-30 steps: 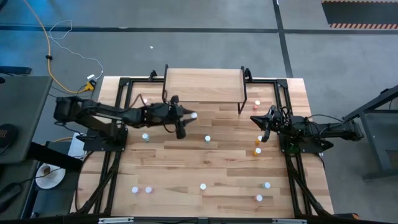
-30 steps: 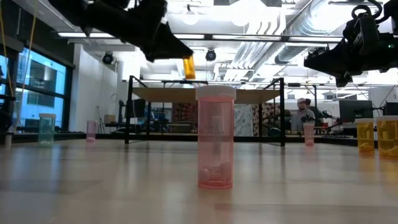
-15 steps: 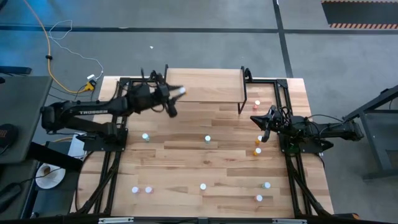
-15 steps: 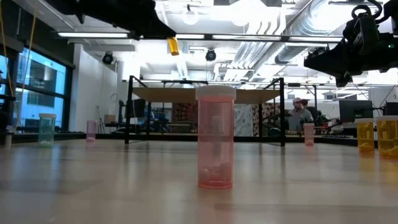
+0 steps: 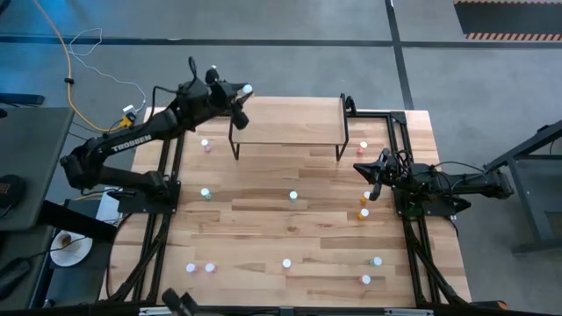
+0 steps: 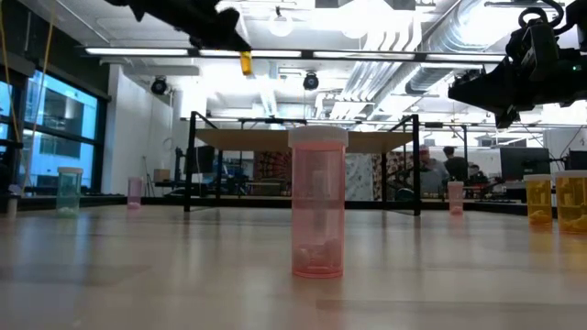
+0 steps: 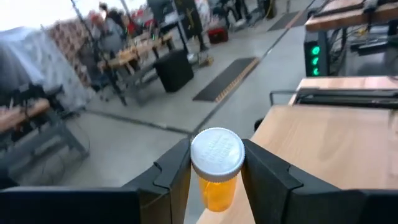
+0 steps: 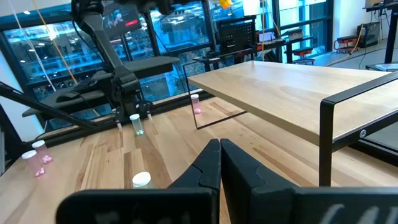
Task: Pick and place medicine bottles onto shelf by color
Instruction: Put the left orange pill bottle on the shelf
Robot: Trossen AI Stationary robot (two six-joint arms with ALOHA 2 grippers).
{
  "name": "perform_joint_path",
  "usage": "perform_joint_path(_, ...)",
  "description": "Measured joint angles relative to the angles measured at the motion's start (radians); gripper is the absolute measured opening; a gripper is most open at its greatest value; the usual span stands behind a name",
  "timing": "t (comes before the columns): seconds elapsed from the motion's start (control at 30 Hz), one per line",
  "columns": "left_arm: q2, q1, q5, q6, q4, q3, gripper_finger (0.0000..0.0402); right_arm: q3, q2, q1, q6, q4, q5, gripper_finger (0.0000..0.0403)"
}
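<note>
My left gripper hangs high over the far left corner of the shelf, shut on an orange medicine bottle with a white cap. The bottle's orange body shows below the fingers in the low view. My right gripper waits shut and empty at the table's right, its fingers together. Several other medicine bottles stand upright on the tabletop, among them a pink one, a teal one and two orange ones. My left gripper pinches the orange bottle between its two fingers, at the top of its body just under the white cap. The fingers reach in nearly level from the table's left. The bottle is lifted clear above the shelf, cap up, body hanging below the fingers.
The shelf stands on thin black legs at the table's far middle, with a pink bottle to its left and another to its right. More bottles stand along the near edge. Black frame rails run along both table sides.
My left gripper has risen and swung toward the table's far edge, from in front of the shelf's left leg to above its far left corner. It has turned as it went. The orange bottle has stayed between its fingers and gone up with it.
</note>
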Motion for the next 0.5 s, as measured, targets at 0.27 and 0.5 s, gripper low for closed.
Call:
perform_joint_path(0.27,0.14,0.115,0.074,-0.068,-0.03,0.052,0.0119,0.0,0.0,0.0,0.0,0.0,0.0,0.0)
perform_joint_path(0.5,0.243,0.15,0.084,-0.065,-0.029,0.055,0.0119,0.0,0.0,0.0,0.0,0.0,0.0,0.0)
